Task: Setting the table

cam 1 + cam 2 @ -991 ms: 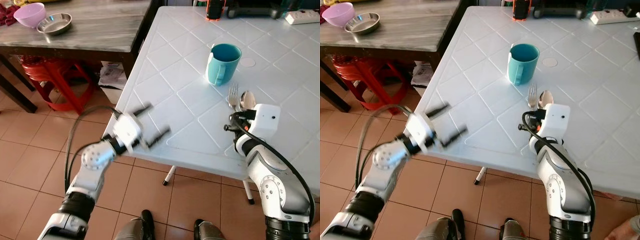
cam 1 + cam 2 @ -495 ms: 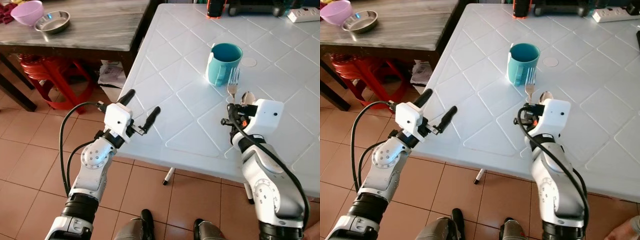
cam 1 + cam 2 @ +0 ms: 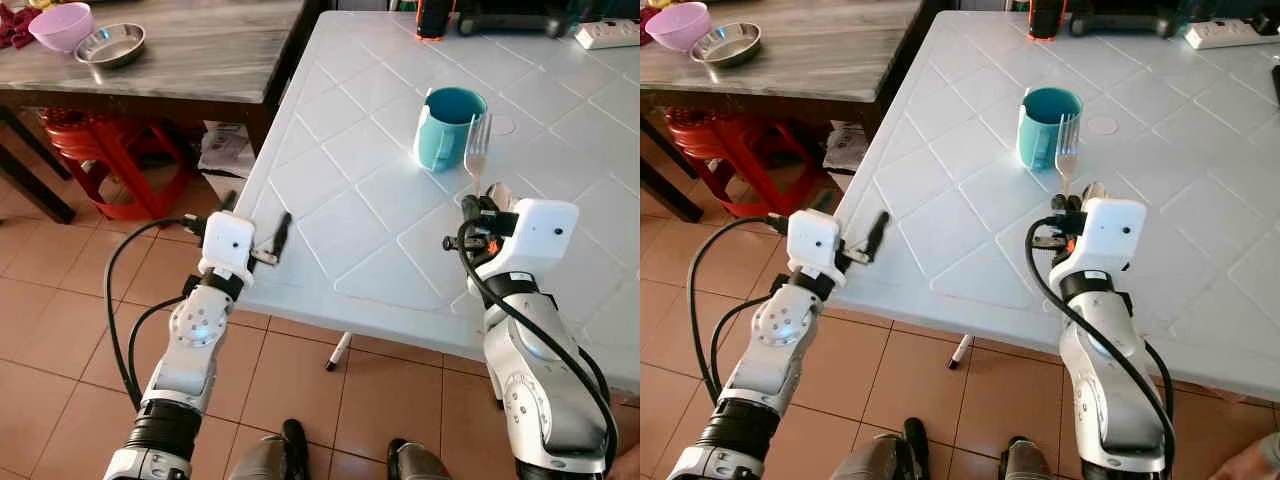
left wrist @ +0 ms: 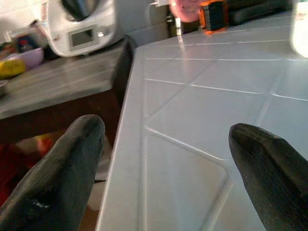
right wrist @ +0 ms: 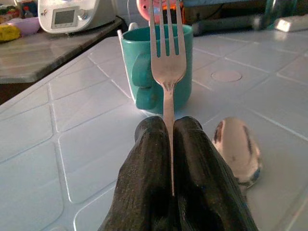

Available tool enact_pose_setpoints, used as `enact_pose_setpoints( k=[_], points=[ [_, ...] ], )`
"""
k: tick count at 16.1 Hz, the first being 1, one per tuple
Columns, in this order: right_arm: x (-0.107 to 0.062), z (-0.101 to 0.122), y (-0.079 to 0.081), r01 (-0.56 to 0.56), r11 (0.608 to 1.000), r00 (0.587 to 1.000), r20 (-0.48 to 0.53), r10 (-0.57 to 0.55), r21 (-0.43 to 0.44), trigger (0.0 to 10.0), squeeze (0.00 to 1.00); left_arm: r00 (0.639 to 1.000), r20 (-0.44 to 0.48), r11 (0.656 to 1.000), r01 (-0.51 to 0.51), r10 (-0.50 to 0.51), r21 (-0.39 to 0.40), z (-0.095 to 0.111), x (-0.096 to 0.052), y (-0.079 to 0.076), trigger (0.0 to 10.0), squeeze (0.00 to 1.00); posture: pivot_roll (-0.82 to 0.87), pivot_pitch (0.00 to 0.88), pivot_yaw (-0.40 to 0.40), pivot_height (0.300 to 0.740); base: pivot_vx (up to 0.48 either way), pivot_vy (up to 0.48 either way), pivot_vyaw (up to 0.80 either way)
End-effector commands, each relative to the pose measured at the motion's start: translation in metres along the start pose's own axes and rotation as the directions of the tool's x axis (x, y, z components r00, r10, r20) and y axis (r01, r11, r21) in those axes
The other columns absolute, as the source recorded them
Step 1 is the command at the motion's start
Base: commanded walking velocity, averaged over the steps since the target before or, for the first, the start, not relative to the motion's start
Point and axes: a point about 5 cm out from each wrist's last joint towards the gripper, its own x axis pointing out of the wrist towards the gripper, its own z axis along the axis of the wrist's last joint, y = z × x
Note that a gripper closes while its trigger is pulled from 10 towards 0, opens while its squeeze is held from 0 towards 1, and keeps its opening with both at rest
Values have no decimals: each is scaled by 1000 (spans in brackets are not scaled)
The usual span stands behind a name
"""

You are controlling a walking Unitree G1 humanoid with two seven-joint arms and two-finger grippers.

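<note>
Fork: a thin, shiny metal fork [image 5: 166, 72] with four tines, pinched by its handle between the closed fingers of the right gripper [image 5: 172, 190], tines pointing up and ahead of the gripper.
Spoon: a polished metal spoon [image 5: 236, 149] lying flat on the table just beside the right gripper, bowl upward.
Mug: a smooth teal mug [image 3: 448, 128] with a handle, upright just beyond the fork's tines.
Table: a white plastic table [image 3: 340, 150] moulded in a raised diamond grid, under both grippers.
Left gripper: the left gripper [image 3: 256, 224] hovers at the table's near edge, its rounded black fingers spread apart and holding nothing.
Side table: a grey wood-grain side table [image 3: 190, 45] beyond the left gripper bears a pink bowl [image 3: 61, 25] and a steel dish [image 3: 110, 44].
</note>
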Motion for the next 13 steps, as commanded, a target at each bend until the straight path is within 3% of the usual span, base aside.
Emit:
enact_pose_setpoints(
  k=[1,4,13],
  points=[
    [-3,3,3,-6,1000,1000,21,6,-1,10000,0,999,-23,1000,-30,30,-8,-3,-2,6,10000,0,-168,201,103,740,0,0,0],
    [-2,2,3,-2,1000,1000,26,2,-2,10000,0,995,-44,994,-94,92,-54,-1,2,15,10000,0,-169,197,103,740,0,0,0],
    [-1,0,0,9,1000,1000,16,-9,11,10000,0,995,-74,994,-74,68,-75,-4,1,8,10000,0,-168,195,100,740,0,0,-154]
  ],
)
